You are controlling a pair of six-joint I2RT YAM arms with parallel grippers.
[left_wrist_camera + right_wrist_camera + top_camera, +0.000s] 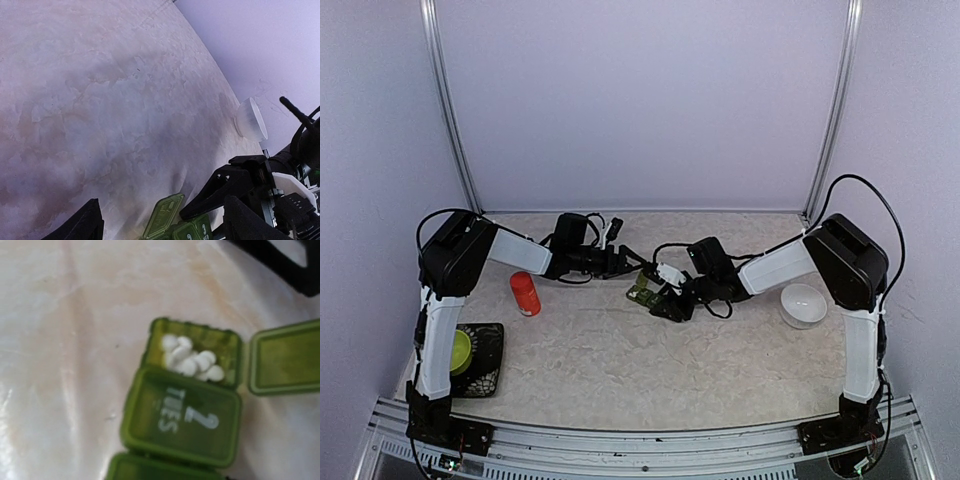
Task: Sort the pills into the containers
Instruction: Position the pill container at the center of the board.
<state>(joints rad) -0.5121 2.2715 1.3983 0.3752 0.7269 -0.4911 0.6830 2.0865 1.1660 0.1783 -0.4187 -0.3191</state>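
The containers (182, 415) are a small green pill box lying mid-table, also in the top view as the containers (642, 292). One end cell is open, its lid (285, 357) folded flat, and several white pills (192, 361) lie in it. The middle cell, marked "2 TUES", is closed. My left gripper (161, 200) is open, with its fingers (85, 225) wide apart on either side of the box's open lid (164, 217). My right gripper (670, 303) is down at the box. Its own fingertips are out of the right wrist view, but one black finger (220, 190) shows in the top right corner.
A red bottle (525, 293) stands left of centre. A lime-green bowl (460, 350) rests on a black tray (490, 365) at the near left. A white bowl (803, 305) sits at the right, under the right arm.
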